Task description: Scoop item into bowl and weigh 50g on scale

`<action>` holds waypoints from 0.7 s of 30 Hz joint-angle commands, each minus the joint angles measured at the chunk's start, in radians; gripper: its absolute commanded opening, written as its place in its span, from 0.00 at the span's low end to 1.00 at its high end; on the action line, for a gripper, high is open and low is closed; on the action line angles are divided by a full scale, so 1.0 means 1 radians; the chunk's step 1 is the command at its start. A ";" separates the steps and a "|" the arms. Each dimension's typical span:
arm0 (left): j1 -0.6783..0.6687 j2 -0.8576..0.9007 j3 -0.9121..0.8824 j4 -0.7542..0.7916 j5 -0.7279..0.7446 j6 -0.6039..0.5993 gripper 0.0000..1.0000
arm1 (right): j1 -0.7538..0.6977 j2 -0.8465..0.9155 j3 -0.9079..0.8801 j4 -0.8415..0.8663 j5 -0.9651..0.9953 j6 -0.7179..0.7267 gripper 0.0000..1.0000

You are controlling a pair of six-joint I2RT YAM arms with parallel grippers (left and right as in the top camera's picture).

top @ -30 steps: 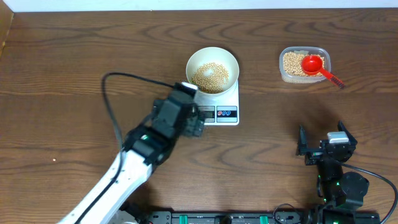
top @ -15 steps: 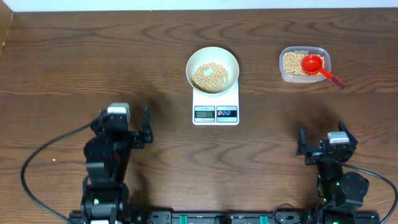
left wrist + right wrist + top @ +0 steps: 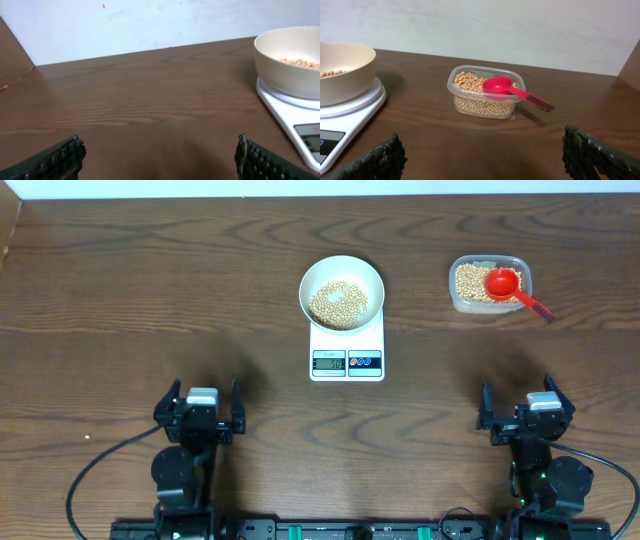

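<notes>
The white bowl [image 3: 342, 292] stands on the white scale [image 3: 347, 348] at the table's middle, with tan beans [image 3: 337, 302] in it. The bowl [image 3: 289, 62] and scale [image 3: 295, 122] show at the right of the left wrist view, and the bowl [image 3: 342, 70] and scale [image 3: 345, 120] at the left of the right wrist view. My left gripper [image 3: 199, 408] is open and empty at the front left, away from the scale. My right gripper [image 3: 526, 412] is open and empty at the front right. Both show open in their wrist views [image 3: 157, 160] [image 3: 482, 152].
A clear plastic tub [image 3: 489, 284] of beans stands at the back right with a red scoop [image 3: 512, 288] resting in it, handle pointing right. Both also show in the right wrist view: tub [image 3: 485, 95], scoop [image 3: 507, 87]. A wall lies behind the table.
My left arm has pulled back from beside the scale to the front left and now is held up near the table's front edge. The right arm has not moved.
</notes>
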 commanded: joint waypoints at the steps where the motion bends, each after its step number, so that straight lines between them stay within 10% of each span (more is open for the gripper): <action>1: 0.004 -0.066 -0.017 -0.050 -0.020 0.012 0.98 | 0.016 -0.006 -0.002 -0.005 0.007 -0.003 0.99; 21: 0.004 -0.147 -0.017 -0.107 -0.039 -0.013 0.98 | 0.016 -0.006 -0.002 -0.005 0.007 -0.003 0.99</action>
